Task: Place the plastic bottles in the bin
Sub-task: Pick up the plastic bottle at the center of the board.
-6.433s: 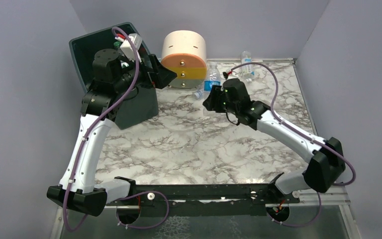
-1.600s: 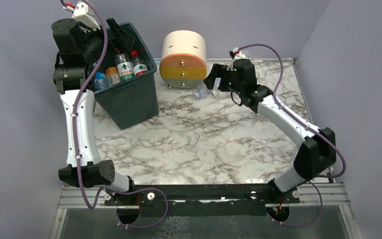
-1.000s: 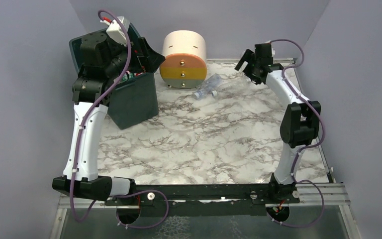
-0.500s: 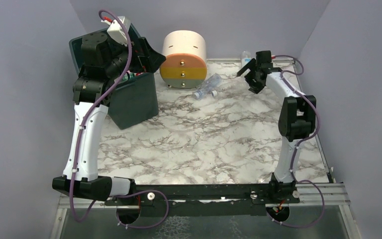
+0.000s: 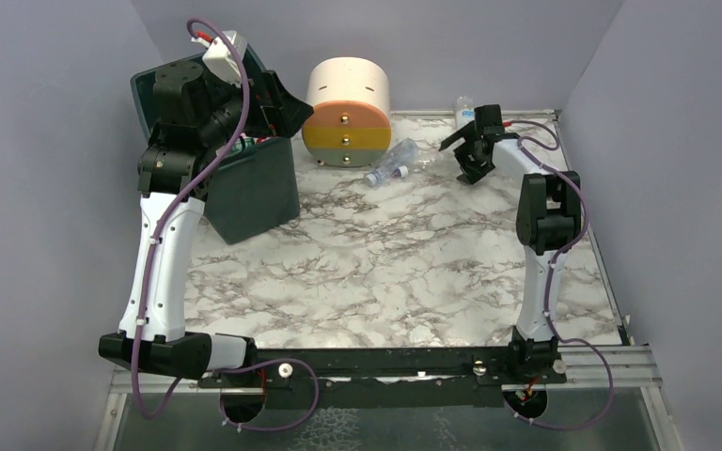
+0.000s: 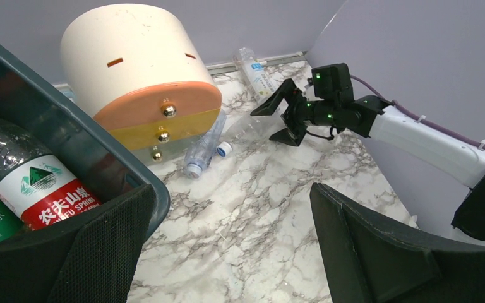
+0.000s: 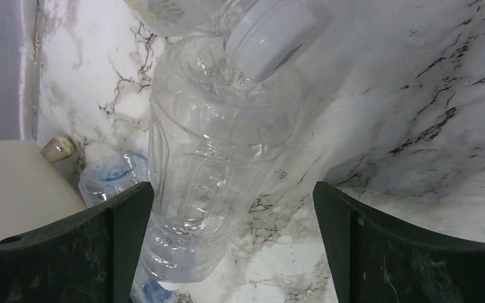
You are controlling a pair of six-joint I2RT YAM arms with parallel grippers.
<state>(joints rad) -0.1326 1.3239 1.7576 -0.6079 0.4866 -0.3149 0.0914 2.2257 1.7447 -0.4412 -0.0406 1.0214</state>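
Note:
The dark bin (image 5: 249, 193) stands at the back left, and a red-labelled bottle (image 6: 38, 189) lies inside its rim (image 6: 110, 151). My left gripper (image 5: 282, 108) hangs open over the bin's right edge (image 6: 230, 208), holding nothing. On the table, a clear bottle (image 7: 208, 164) lies under my open right gripper (image 7: 233, 202), close against its left finger (image 7: 110, 243). A white-capped bottle (image 7: 271, 28) touches its far end. A blue-capped bottle (image 5: 390, 164) lies beside the drawer unit. From above, my right gripper (image 5: 458, 158) is low at the back of the table.
A round cream, orange and yellow drawer unit (image 5: 346, 113) stands at the back between the bin and the loose bottles. Grey walls close in the table on the left, back and right. The right arm's elbow (image 5: 547, 202) stands tall near the right wall.
My right gripper has swung to the back right, then down and left, onto the clear bottle. The left arm has held still over the bin for the last second.

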